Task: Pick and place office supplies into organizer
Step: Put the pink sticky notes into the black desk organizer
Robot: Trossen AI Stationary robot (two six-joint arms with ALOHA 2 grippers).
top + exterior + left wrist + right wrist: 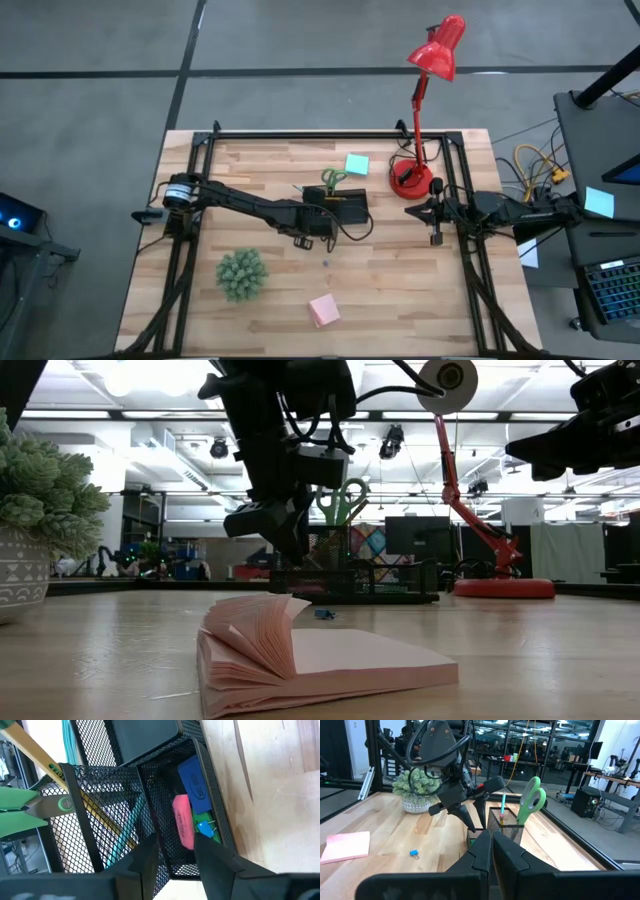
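The pink sticky-note pad [300, 660] lies nearest in the low view, its top sheets curled up, flat on the wooden surface [400, 290]. Behind it a small blue clip [323, 614] rests on the boards, short of the organizer [355, 585].

The left arm stretches from its base at the surface's left edge across to the middle, wrist bent downward, so that the left gripper [176, 865] hangs directly over the organizer's low front compartment. Its jaws stand parted with nothing between them. Below the jaws, the left wrist view alone shows what that compartment holds: a blue eraser [193, 782], a pink eraser [183, 820], a green eraser [204, 822] and a small blue clip on top. The same view shows the yellow pencil [37, 755] and thin teal pen [125, 830] leaning in the taller mesh cup, beside the green-handled scissors [20, 810].

From above, the arm covers much of the organizer [340, 205], and its contents are too small to make out; only the scissors' handles show clearly. The teal sticky-note pad [356, 164] lies just behind the organizer, visible from overhead and in the left wrist view.

The right arm waits at the right edge, near the red lamp's base [410, 180]; the right gripper [490, 842] points across at the organizer, jaws clenched on nothing.

The potted spiky plant [241, 273] stands well apart at front left
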